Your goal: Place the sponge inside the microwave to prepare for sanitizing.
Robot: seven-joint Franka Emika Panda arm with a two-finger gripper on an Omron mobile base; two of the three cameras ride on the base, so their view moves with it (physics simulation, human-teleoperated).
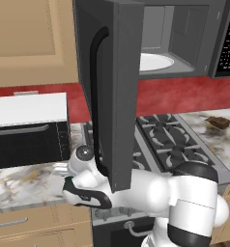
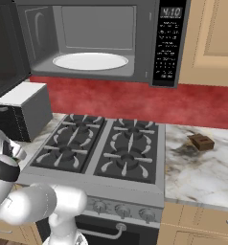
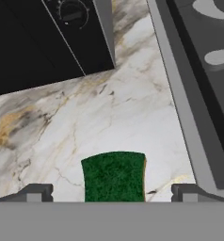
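- Because the hand view looks straight down between the two finger tips, the sponge (image 3: 114, 176) reads as lying flat on the marble counter (image 3: 85, 122), green side up, centred in the gap of the end effector (image 3: 112, 192).
- The end effector is spread wide with clear space either side of the sponge, gripping nothing; the coming move looks like a straight descent and a close.
- The sponge's near end is cut off at the bottom of the hand view, so its long axis can't be settled.
- The counter strip lies between the black toaster oven (image 3: 43, 37) and the stove (image 3: 203, 84).
- The microwave (image 2: 94, 43) hangs above the stove, its door (image 1: 114, 91) swung open and the white plate (image 2: 90, 61) bare.
- In the left base view that open door hides part of the arm.
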